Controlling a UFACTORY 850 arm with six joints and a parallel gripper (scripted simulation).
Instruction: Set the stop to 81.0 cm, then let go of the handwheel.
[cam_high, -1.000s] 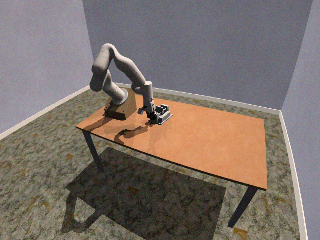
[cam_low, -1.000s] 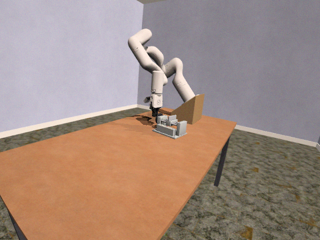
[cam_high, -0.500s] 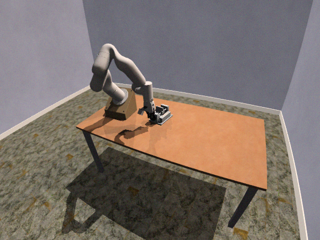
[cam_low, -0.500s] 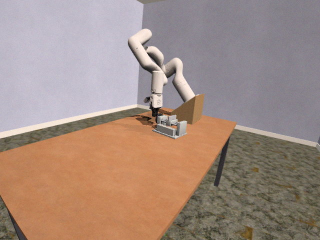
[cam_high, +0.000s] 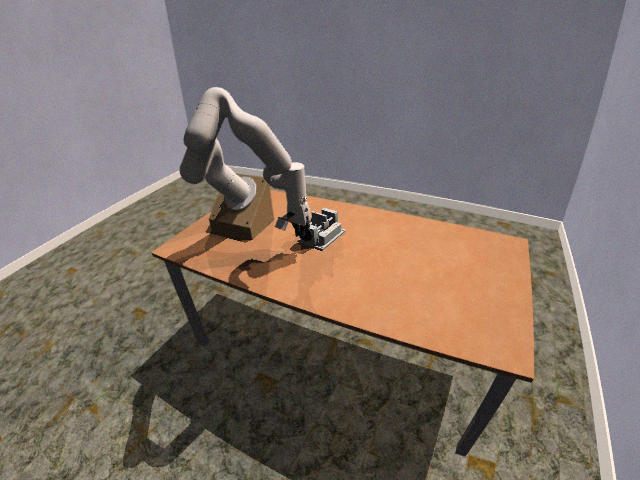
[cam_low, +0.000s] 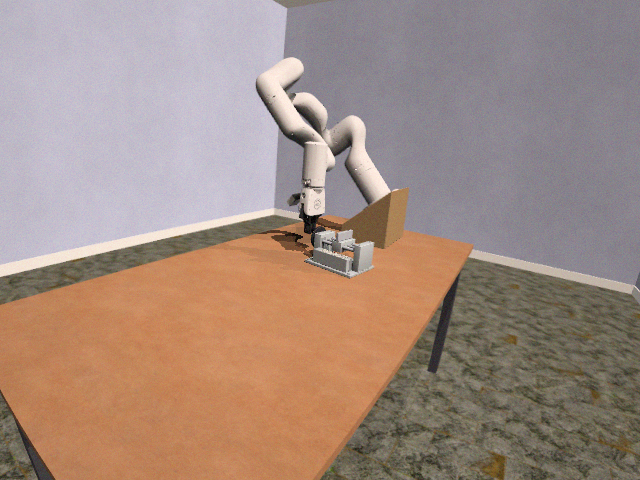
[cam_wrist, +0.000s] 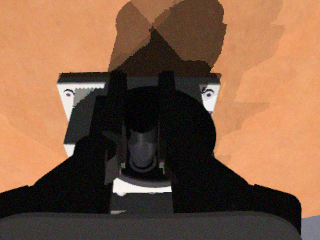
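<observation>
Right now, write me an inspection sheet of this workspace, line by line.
Surface: orange table on dark legs; arm shadows fall across its near-left part.
Job's things: grey stop fixture near the arm's mount; its dark handwheel sits at the end facing the gripper. The stop's setting is too small to read.
Clutter: nothing seen.
Grippers: gripper pointing down, shut on the handwheel, with a dark finger on either side.
Cables: nothing seen.
Surroundings: arm on a tan wedge pedestal at the table's corner; lilac walls, white baseboard, mottled stone floor.
</observation>
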